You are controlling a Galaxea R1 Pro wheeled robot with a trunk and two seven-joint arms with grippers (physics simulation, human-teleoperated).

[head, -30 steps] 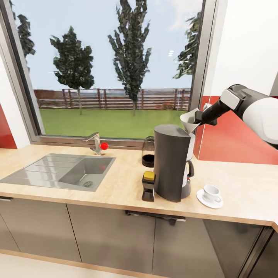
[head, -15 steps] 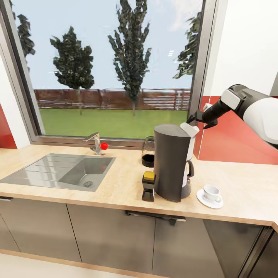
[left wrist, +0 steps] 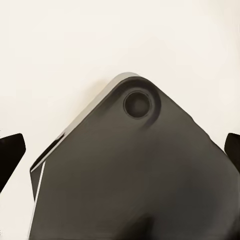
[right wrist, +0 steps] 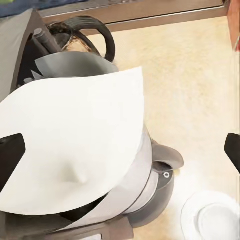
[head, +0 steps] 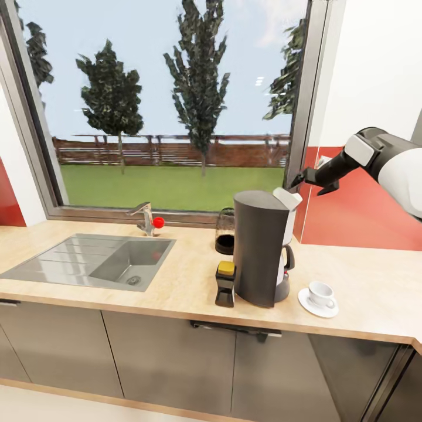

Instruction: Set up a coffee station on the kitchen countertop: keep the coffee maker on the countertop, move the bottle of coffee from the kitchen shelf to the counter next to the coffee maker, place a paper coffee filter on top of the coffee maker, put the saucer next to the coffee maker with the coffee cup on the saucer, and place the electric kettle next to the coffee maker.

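The charcoal coffee maker (head: 261,246) stands on the beige kitchen countertop (head: 363,281). A white paper coffee filter (head: 288,198) lies on its top, broad and flat in the right wrist view (right wrist: 75,150). My right gripper (head: 302,179) hovers open just right of and above the filter, touching nothing. The dark bottle of coffee (head: 225,284) with its yellow cap stands against the maker's left front. Behind the maker is the glass electric kettle (head: 225,231). The coffee cup (head: 322,292) sits on the saucer (head: 309,307) to the right. My left gripper (left wrist: 120,150) is open over a dark rounded body.
A steel sink (head: 94,258) with a faucet (head: 145,218) takes up the counter's left part. A large window runs behind the counter, and a red wall panel (head: 351,217) stands behind my right arm. Dark cabinet fronts (head: 164,363) hang below.
The right gripper has let go of the filter, which dropped from a held cone onto the coffee maker's top. The gripper has drawn back to the right.
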